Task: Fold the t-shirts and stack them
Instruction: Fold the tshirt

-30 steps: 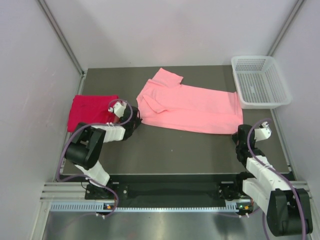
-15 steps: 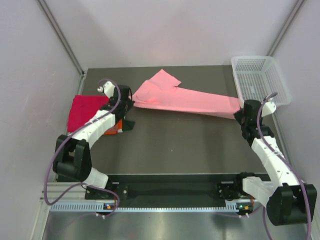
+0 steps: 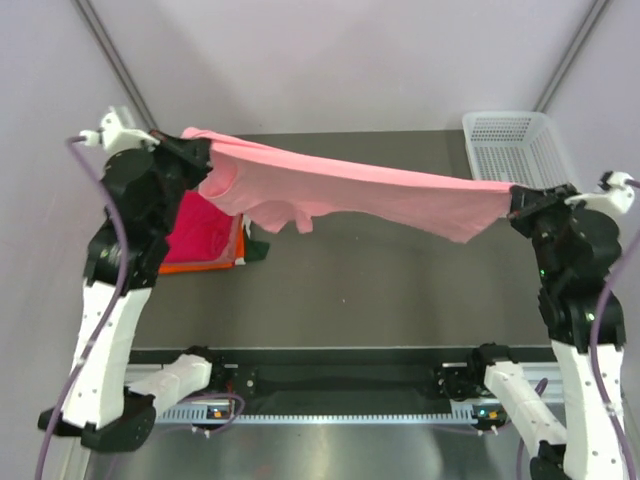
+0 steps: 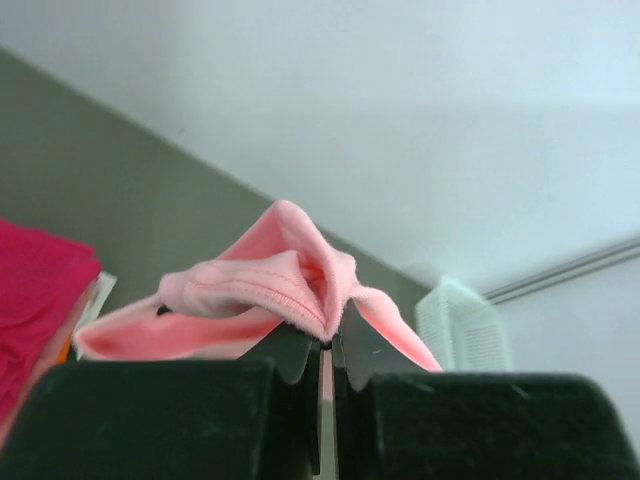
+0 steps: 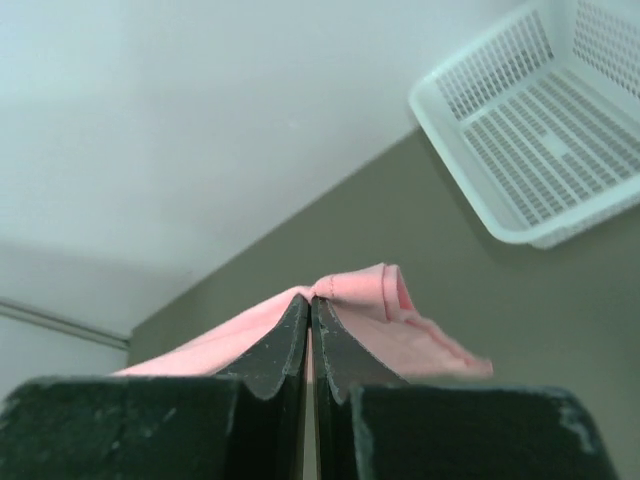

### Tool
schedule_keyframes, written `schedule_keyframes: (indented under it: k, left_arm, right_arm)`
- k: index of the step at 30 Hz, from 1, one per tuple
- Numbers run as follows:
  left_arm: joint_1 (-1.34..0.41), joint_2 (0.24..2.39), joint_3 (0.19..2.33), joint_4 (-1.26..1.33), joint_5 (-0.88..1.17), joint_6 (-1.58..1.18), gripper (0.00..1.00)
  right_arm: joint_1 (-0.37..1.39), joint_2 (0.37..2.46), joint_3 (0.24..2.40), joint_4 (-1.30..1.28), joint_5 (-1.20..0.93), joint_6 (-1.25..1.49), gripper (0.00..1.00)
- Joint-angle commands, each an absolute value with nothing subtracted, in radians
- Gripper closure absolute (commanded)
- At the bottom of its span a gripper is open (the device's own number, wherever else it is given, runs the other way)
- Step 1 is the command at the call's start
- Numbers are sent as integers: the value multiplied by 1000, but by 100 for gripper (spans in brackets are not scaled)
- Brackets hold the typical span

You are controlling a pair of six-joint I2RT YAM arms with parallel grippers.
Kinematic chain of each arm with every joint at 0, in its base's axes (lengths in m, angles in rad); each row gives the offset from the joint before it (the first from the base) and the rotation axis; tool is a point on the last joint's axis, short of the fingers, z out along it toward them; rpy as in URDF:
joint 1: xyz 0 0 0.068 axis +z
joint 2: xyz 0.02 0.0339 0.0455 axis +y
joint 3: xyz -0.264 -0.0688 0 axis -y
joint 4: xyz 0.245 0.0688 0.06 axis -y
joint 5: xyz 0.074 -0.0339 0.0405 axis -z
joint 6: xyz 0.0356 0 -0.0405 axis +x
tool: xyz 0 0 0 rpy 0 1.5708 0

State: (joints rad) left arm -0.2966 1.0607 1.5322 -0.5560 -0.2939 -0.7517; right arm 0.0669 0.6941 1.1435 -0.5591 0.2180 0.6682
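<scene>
Salmon-pink t-shirt (image 3: 350, 190) hanging stretched in the air above the table (image 3: 380, 300), as I am seeing it from the top camera. The left gripper (image 3: 197, 152) is pinching one end near the left wall. The right gripper (image 3: 517, 200) is pinching the other end near the white mesh basket (image 3: 520, 150). A sleeve is drooping toward the left.

Below the left end, the folded magenta-red t-shirt (image 3: 200, 230) is lying on the folded orange t-shirt (image 3: 239, 240), of which only an edge is showing.

The wrist cameras are giving me what the top view is not: each pair of jaws is closed tight on bunched pink cloth, the fingers nearly meeting.

A second ago the garment was lying flat on the table with both arms low. Now both arms are standing raised and it is spanning the gap between them.
</scene>
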Motion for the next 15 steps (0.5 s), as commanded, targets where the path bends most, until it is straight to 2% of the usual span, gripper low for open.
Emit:
schedule_keyframes:
  k: [1,8,15]
  left_arm:
    - [-290,1019,1632,-656,-275,-712,100]
    - [-290,1110,1736,-703,-302,-706,100]
    - [-256,1310,1666,-557,-220,-744,100]
  right_arm:
    - [54,647,1233,-629,201,612,100]
    - [52,736,1315,-618,203,600,100]
    - [51,1021,1330,-520,132,624,100]
